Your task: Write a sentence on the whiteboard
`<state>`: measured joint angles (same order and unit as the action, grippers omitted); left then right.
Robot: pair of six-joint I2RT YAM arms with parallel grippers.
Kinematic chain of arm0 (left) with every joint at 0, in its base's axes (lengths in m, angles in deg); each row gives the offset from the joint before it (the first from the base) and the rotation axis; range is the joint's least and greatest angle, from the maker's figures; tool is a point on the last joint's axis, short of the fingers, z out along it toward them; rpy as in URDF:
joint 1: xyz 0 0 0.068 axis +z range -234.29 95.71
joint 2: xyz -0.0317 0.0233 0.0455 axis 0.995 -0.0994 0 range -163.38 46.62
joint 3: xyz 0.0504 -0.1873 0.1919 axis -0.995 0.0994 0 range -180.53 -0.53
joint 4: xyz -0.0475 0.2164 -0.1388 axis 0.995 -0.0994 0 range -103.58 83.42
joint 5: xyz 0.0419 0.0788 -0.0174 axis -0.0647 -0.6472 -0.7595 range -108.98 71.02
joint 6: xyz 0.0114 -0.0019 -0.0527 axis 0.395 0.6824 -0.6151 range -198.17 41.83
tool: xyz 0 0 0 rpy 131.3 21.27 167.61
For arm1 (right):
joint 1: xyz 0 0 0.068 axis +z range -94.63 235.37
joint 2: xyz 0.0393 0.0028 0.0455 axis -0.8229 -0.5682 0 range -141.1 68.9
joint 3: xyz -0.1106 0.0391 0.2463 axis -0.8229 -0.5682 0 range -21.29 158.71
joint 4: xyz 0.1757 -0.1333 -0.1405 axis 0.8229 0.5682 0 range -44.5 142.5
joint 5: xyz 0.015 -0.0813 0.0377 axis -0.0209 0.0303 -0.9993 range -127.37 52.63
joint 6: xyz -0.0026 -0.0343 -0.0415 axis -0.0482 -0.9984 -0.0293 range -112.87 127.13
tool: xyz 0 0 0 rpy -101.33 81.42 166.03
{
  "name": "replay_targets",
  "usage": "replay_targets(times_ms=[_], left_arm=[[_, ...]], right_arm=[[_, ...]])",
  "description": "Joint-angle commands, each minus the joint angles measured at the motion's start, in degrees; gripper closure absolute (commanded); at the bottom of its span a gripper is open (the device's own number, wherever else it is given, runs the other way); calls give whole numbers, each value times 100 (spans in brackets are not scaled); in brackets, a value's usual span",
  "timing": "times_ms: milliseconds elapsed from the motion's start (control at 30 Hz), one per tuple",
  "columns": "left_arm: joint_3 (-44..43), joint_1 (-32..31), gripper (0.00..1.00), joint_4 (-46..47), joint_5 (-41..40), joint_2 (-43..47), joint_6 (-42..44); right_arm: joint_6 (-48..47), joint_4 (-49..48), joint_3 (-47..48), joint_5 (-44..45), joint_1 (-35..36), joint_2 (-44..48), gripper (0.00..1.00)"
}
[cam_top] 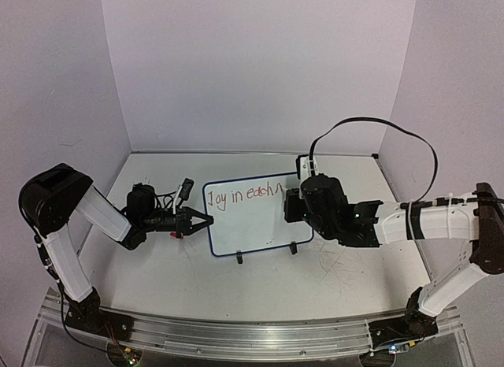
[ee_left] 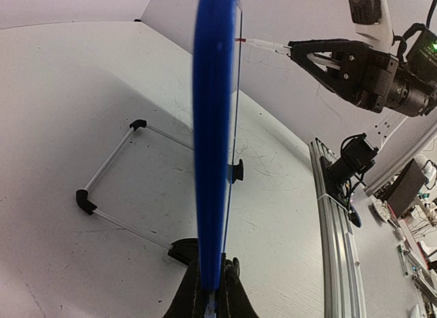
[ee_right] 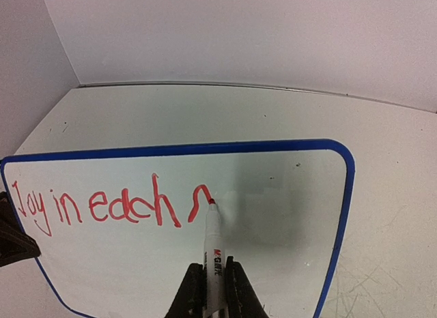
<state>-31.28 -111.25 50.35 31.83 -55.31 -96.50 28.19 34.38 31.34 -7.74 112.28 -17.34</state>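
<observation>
Standing on the scuffed white table, the small glossy blue-rimmed whiteboard looks light, stiff and easily tipped, so its side edge, where the left claw is clamped, suits holding. The right claw grips a slim white marker. Only its wrist view shows the red sentence legibly, at "Joy in each" plus one stroke.

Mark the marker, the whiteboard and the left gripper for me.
marker (ee_right: 214, 244): right wrist view, middle of the barrel.
whiteboard (ee_right: 290, 222): right wrist view, bare white face, right half.
left gripper (cam_top: 206, 220): top external view, between its fingertips at the board's left edge.
</observation>
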Motion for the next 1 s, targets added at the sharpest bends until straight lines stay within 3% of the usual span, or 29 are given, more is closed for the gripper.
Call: replay_targets(times_ms=[0, 967], left_arm=[[-81, -12, 100, -349, -272, 89, 163], [-72, -11, 100, -364, -273, 112, 163]], right_arm=[[-107, -185, 264, 229, -59, -95, 100], [409, 140, -197, -49, 7, 186, 100]])
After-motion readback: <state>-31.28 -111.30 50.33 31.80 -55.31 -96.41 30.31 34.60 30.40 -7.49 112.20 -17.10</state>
